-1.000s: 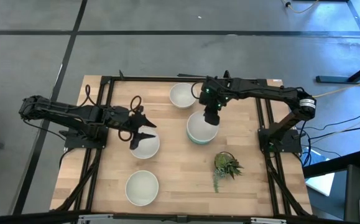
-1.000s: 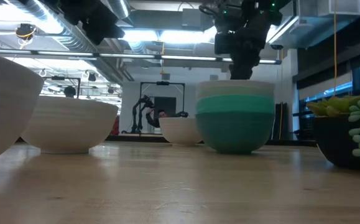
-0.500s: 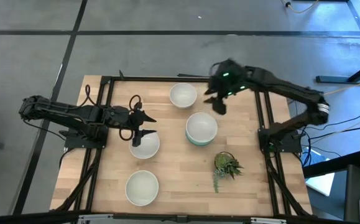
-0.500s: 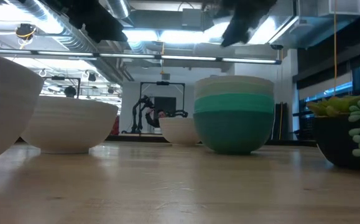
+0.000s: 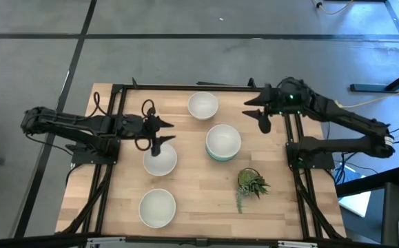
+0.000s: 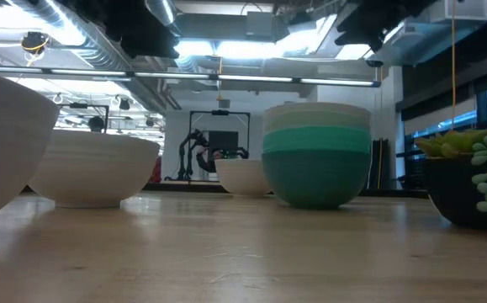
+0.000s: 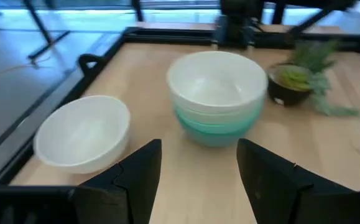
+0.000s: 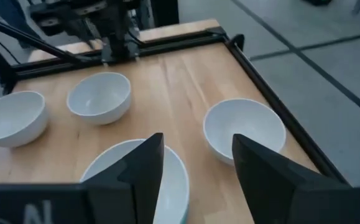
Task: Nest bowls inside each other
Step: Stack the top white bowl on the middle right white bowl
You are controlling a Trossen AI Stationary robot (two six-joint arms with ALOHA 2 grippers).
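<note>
While both arms hang above the wooden bench [image 5: 192, 186], neither touches a bowl.

Left claw [image 5: 159, 132]: fingers spread, holding nothing, poised over the bench just beyond the far rim of a white bowl [image 5: 160, 160] on the left half. Its wrist view looks past the spread fingers [image 7: 139, 174] to the stack and one white bowl beside it.

Right claw [image 5: 259, 114]: fingers spread, empty, raised near the bench's far right edge, apart from the stack.

Nested stack [image 5: 223, 142]: sits near bench centre, white bowl on top, pale mint and teal rims showing below it. Low view shows the layers clearly: pale bowl uppermost, then bright teal, then darker teal at the base [image 6: 316, 165].

Far white bowl [image 5: 203, 105]: stands alone near the far edge, between the two claws, close to the stack but not touching.

Near white bowl [image 5: 157, 207]: stands alone at the near left.

Small spiky green plant [image 5: 251, 183]: dark pot, near right of the stack.
</note>
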